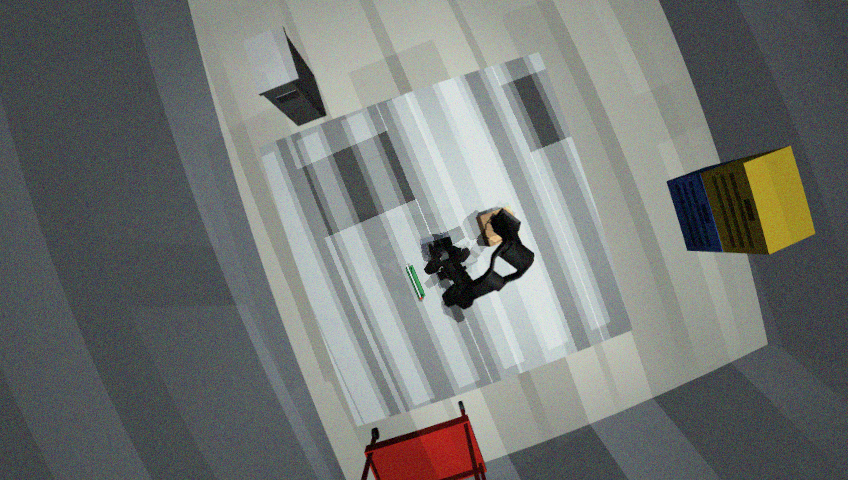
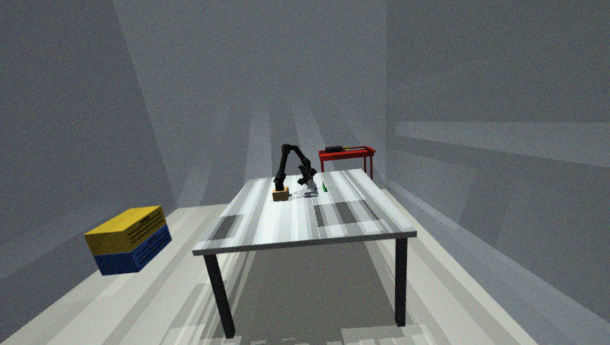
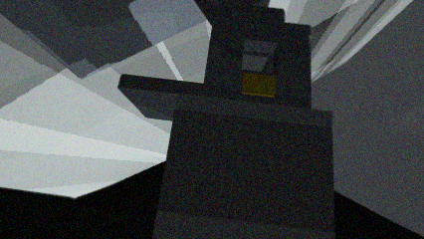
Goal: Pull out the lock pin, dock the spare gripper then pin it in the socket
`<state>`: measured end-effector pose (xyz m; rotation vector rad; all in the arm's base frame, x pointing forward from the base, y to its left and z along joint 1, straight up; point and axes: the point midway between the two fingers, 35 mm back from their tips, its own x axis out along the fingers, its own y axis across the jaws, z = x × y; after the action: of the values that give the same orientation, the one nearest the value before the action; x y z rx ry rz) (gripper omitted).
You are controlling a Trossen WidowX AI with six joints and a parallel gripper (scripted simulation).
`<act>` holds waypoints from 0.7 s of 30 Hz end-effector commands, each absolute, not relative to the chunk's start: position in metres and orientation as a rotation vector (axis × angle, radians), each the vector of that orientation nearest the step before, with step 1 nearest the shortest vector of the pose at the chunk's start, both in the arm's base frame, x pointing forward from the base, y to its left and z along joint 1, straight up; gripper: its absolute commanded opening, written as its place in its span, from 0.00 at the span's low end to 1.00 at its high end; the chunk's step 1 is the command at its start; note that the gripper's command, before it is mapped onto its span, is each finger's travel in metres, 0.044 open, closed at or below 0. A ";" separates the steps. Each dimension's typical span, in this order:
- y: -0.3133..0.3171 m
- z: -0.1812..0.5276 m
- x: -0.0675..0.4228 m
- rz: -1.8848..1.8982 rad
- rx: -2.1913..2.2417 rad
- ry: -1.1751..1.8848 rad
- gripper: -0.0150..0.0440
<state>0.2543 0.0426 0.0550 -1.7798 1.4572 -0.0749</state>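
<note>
The black arm (image 1: 496, 270) stands on a tan block base (image 1: 486, 228) near the middle of the striped grey table (image 2: 385, 231) and folds over so that its gripper (image 1: 437, 256) hangs low above the table top, just beside the base. The jaws are closed on the spare gripper (image 3: 249, 159), a dark, boxy body that fills most of the wrist view: a broad flat-sided block below, a narrower neck above it, a flat bar (image 3: 159, 85) jutting off to one side, and a small yellow patch (image 3: 259, 85) set into the neck beneath a pale grey recess. From the exterior view a pale grey piece (image 2: 310, 192) shows at the table under the arm's tip; whether it is the mount's socket, and whether the held body touches it, is too small to tell. The lock pin (image 1: 414, 281), a slim green rod with a red tip at one end, lies flat on the table just beside the arm, apart from the jaws. A red cart (image 2: 342, 154) stands beyond the table's far edge, and a yellow-and-blue crate (image 2: 128, 239) sits off to one side.
</note>
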 end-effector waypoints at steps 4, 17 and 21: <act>0.043 0.055 0.254 -0.075 -1.778 1.456 0.61; 0.043 0.058 0.252 -0.075 -1.778 1.457 1.00; 0.042 0.066 0.245 -0.074 -1.785 1.458 1.00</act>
<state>0.2499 0.0422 0.0607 -1.7900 1.4588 -0.0746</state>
